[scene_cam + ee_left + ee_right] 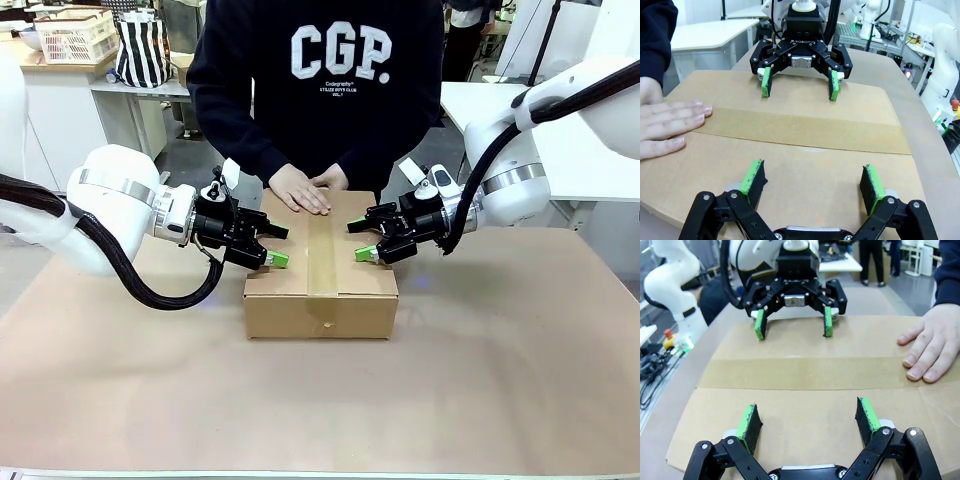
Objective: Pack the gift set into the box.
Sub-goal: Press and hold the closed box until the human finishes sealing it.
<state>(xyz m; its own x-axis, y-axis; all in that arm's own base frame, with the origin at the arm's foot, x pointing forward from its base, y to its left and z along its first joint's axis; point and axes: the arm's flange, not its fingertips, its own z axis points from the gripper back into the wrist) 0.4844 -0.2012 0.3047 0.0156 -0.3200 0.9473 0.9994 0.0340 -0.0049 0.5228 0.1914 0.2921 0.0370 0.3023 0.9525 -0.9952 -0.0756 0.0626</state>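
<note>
Brown cardboard box [320, 275] sits closed mid-table. Left gripper [272, 246] and right gripper [362, 240] hover over its opposite edges, fingers spread, empty. A person's hand [299, 189] presses its left flap.

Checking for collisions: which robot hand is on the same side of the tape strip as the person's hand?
The left hand. The person's hand rests on the box left of the tape strip; the right hand hovers across it.

Box [320, 285]: plain brown corrugated carton, rectangular, sat upright at mid-desk [500, 380], toward the far side. Top flaps lay shut and flat; 1 brown tape strip [320, 250] ran along the middle seam and down the near face.
</note>
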